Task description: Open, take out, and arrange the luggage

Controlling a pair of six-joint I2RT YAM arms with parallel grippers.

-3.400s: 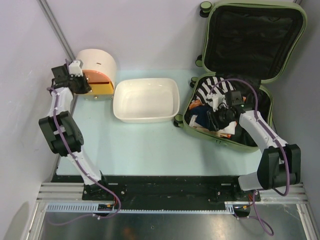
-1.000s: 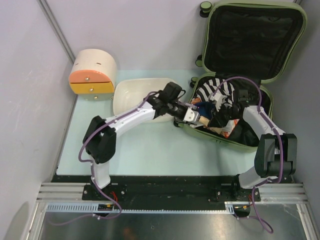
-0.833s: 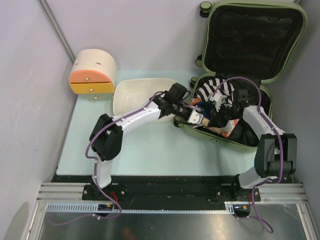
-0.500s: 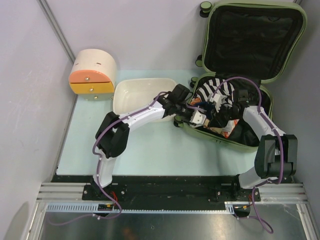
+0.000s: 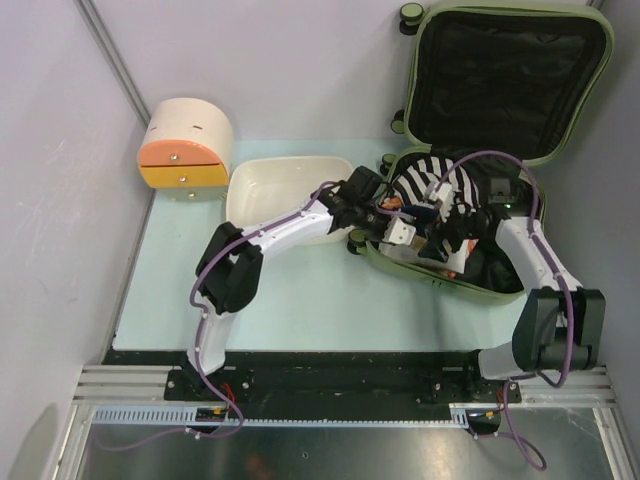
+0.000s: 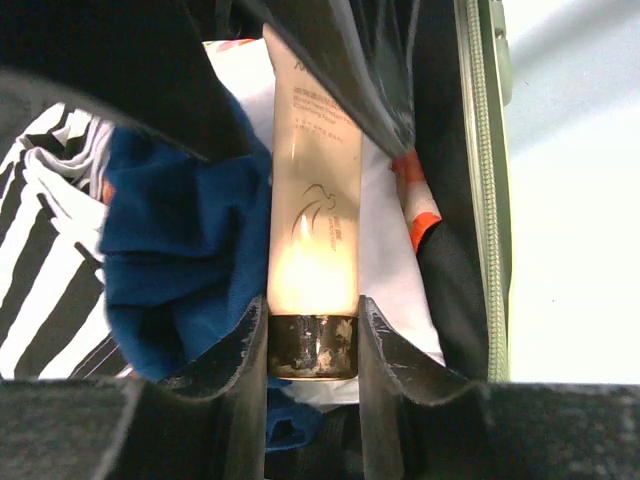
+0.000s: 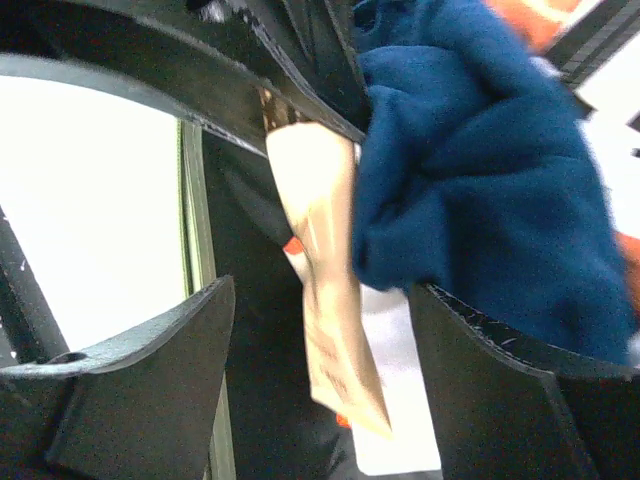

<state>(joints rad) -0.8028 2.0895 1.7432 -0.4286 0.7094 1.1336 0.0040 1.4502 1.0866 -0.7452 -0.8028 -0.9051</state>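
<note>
Since left hand [image 6: 312, 325] pinches the cream tube [image 6: 312, 200] by its dark cap [image 6: 312, 347], tube lying ahead of it inside the open luggage [image 5: 505, 75], lift straight back clear of blue cloth [image 6: 170, 250] at its left; right hand [image 7: 318, 315] spread, seemingly empty, alongside.

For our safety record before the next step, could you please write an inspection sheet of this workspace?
Surface: pale green table.
Job's things: luggage open; striped garment, blue cloth and cream tube inside.
Clutter: white tub and drawer box, left of the luggage.
Grippers: left gripper shut on the tube's cap; right gripper open around the tube.
Cables: purple cable loops over the luggage.
Surroundings: white walls; metal rail at the near edge.
</note>
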